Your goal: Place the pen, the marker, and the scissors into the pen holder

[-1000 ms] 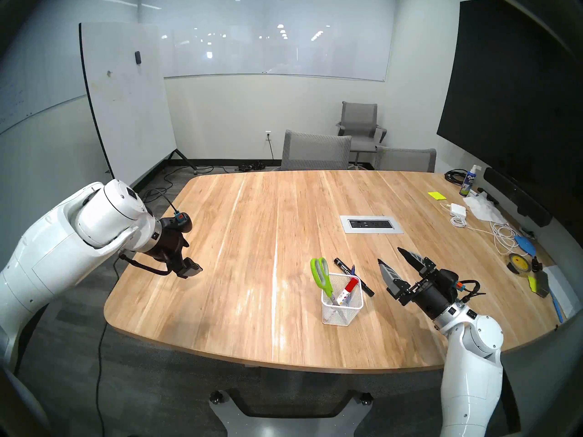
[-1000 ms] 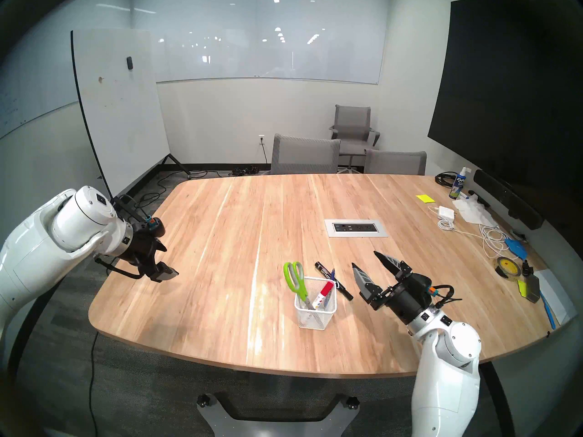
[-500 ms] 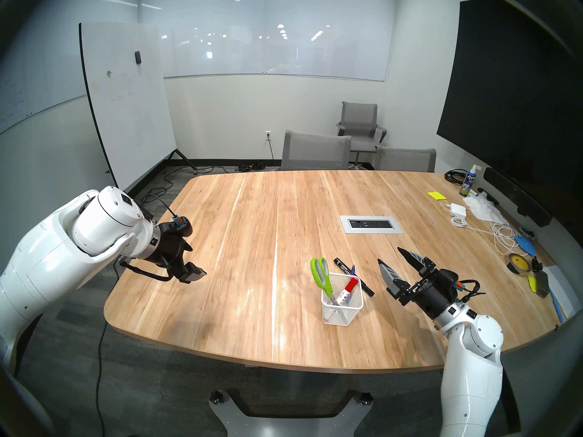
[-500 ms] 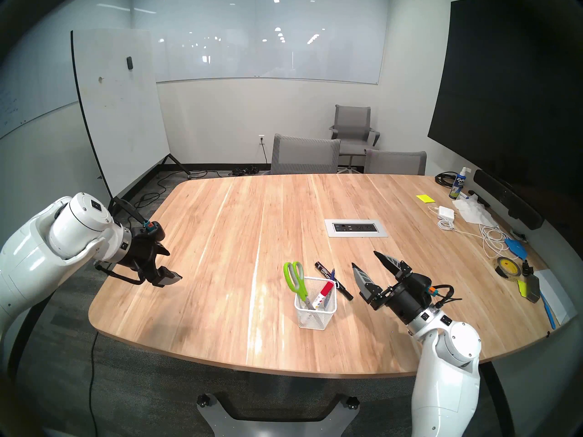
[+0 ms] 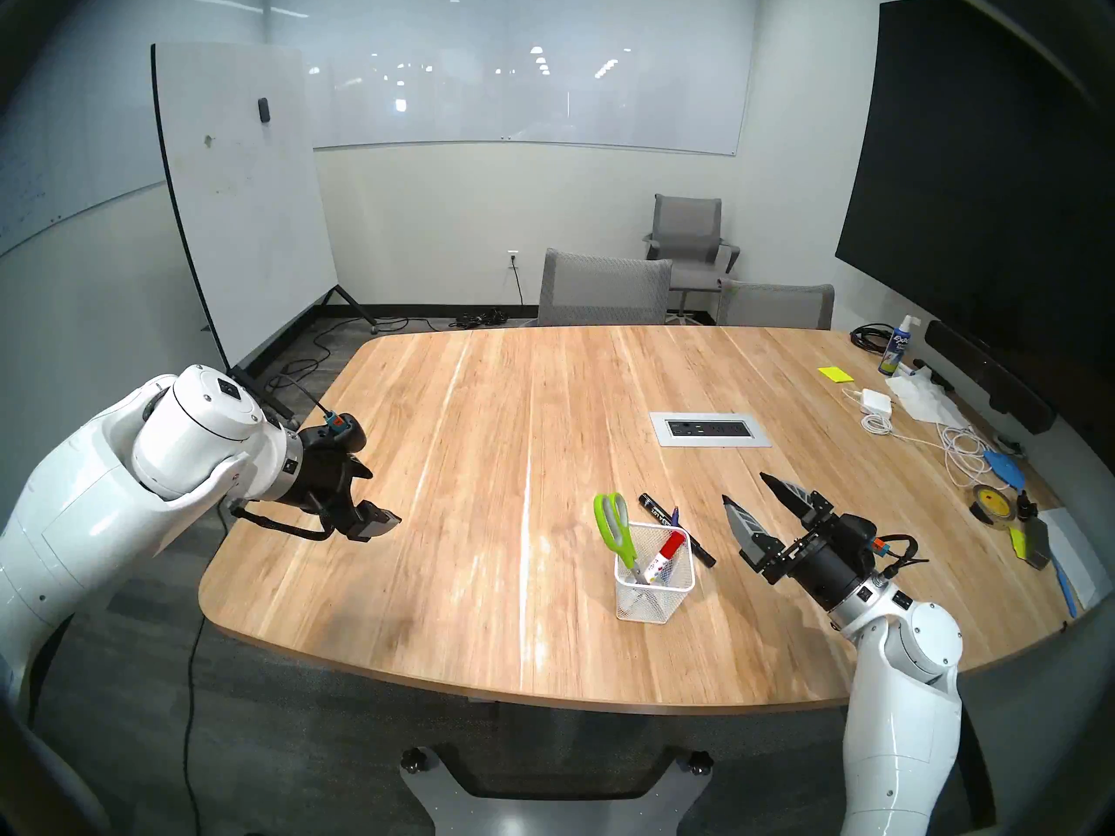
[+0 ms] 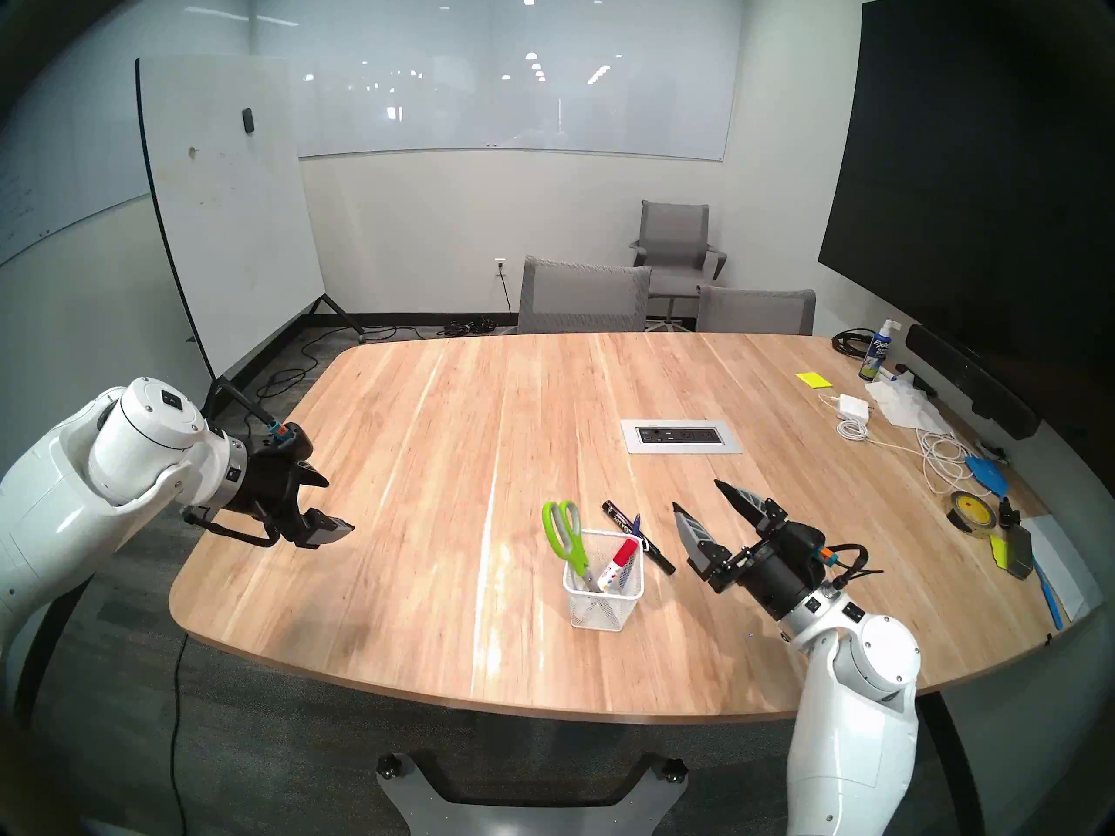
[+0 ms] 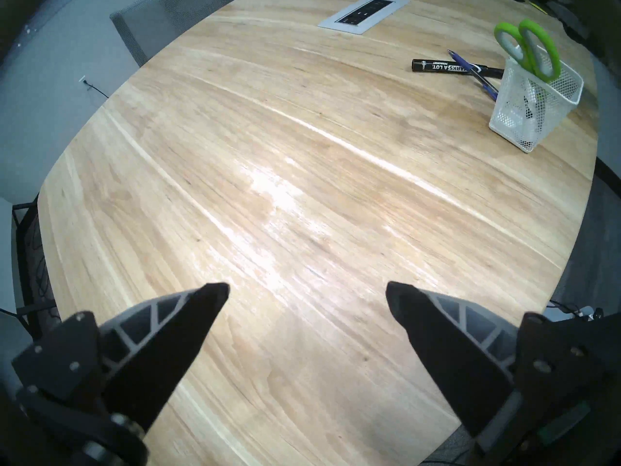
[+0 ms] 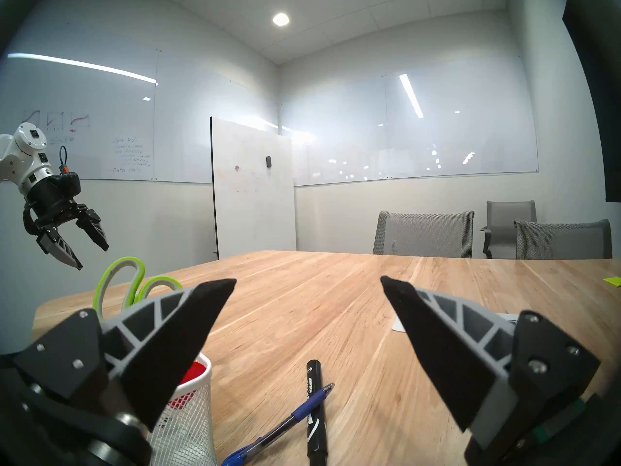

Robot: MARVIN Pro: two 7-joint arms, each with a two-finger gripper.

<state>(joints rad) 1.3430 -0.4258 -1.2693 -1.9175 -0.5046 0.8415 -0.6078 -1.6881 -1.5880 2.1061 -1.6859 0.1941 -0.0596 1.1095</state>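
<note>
While scissors (image 5: 615, 530) and red-capped marker (image 5: 663, 554) stand in pen holder (image 5: 654, 599), pen (image 7: 472, 73) lies crossed over black marker (image 7: 453, 68) on table (image 5: 482, 455), holder's 1 o'clock. Pen likely light, stiff, slick, roll-prone; pinch mid-barrel. Left gripper (image 7: 307, 292), right gripper (image 8: 307, 282): spread, empty.

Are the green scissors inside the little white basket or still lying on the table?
Inside. The scissors stand blades-down in the pen holder, with the green handles poking above its rim.
</note>
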